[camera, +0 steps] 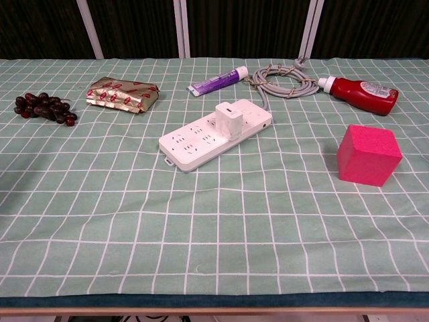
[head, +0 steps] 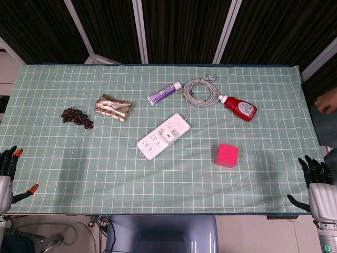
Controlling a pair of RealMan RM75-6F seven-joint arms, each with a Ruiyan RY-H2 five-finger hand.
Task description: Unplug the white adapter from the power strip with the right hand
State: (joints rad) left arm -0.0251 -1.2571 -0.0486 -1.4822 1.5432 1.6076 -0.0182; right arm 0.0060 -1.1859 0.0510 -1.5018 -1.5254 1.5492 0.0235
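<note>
I have the white adapter (camera: 228, 119) standing upright in the power strip (camera: 201, 141), which lies at an angle near the middle of the worktop (head: 105, 158) on its green checked cloth. My right hand (head: 318, 184) waits at the near right edge of the worktop, fingers apart and holding nothing, well away from the strip. My left hand (head: 8, 174) sits at the near left edge, its fingers spread too and likewise empty. The strip's grey cable (camera: 285, 82) coils behind it, between a purple tube (camera: 218, 82) and a red bottle (camera: 362, 94) lying on its side. A pink cube (camera: 369, 154) stands to the right of the strip. Farther left I see a gold foil packet (camera: 122, 94) and a bunch of dark grapes (camera: 43, 107)
</note>
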